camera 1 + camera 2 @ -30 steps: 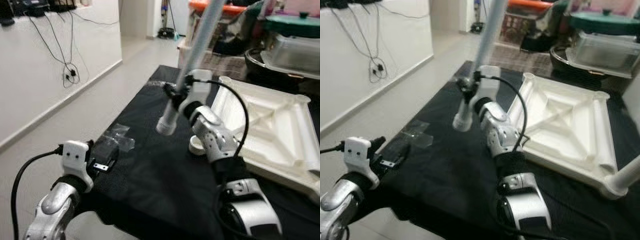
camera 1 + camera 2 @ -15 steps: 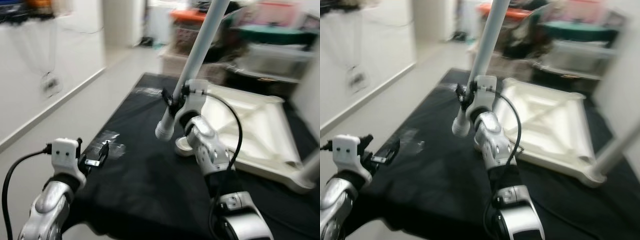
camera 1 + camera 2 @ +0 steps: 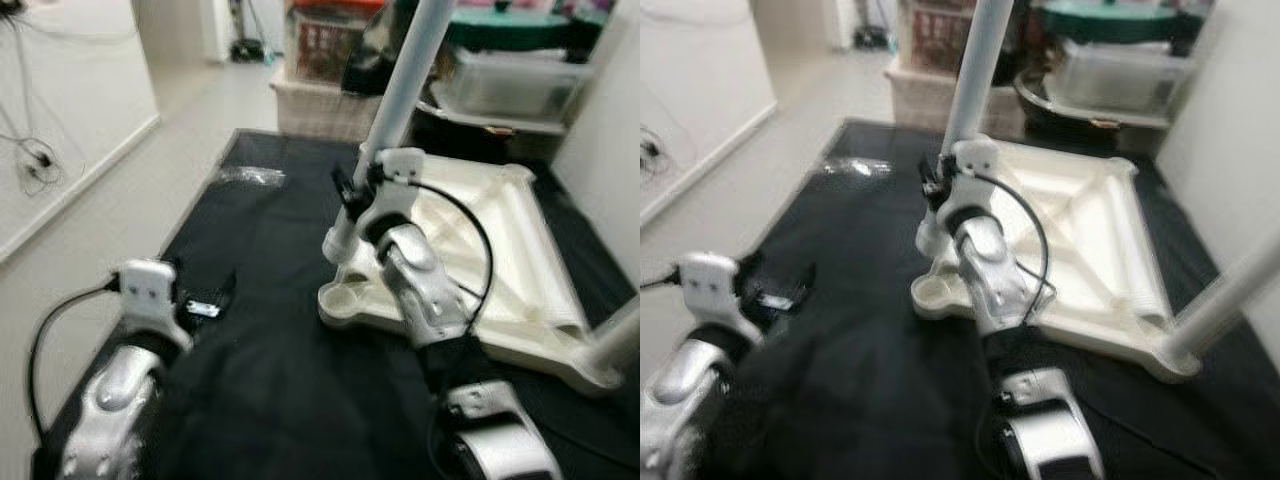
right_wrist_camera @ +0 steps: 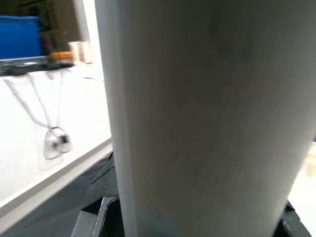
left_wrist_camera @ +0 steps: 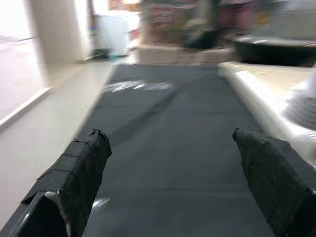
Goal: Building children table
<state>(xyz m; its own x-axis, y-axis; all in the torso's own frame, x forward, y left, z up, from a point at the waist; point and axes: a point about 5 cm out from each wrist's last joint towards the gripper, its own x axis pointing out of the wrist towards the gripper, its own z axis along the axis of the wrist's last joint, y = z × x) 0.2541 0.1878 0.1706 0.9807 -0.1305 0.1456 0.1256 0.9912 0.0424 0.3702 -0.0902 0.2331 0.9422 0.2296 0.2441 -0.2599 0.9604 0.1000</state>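
You are holding the long white plastic tube leg [image 3: 405, 80] in the right tool [image 3: 350, 192], fingers pinching it near its lower end; in the right wrist view the tube is sitting between the 2 black fingers. The leg is tilting up and away from you, and its bottom end [image 3: 338, 243] is hanging just above and beside the empty round corner socket [image 3: 341, 298] of the upside-down white plastic tabletop [image 3: 520, 245], which is lying on the black-covered bench [image 3: 260, 330]. 1 other white leg [image 3: 618, 340] is already standing in the near right corner.

The leg is looking light, stiff and smooth, so it is probably slipping easily in a loose pinch; a grip low down, close to the insert end, is giving you the best steering. The tabletop is light too and may be sliding when you push.

Your right arm is reaching forward over the tabletop edge, wrist bent up. The left tool [image 5: 173, 182] is hovering low over the bench near its left edge, fingers spread wide, holding nothing.
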